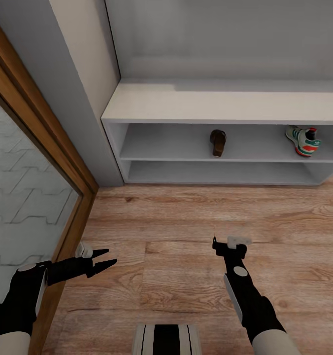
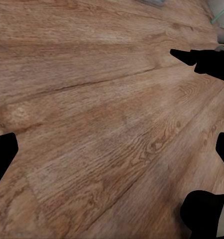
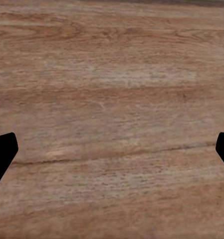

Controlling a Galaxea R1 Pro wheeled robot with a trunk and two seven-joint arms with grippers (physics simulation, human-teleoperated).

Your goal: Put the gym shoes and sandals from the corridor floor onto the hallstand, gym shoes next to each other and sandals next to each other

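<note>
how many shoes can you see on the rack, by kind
sandal: 1
gym shoe: 1
total: 2, both on the upper shelf of the rack, standing apart

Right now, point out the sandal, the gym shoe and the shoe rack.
sandal (image 1: 217,142), head view, on its dark brown upper.
gym shoe (image 1: 303,140), head view, on its striped side.
shoe rack (image 1: 225,106), head view, on its bare top board.
</note>
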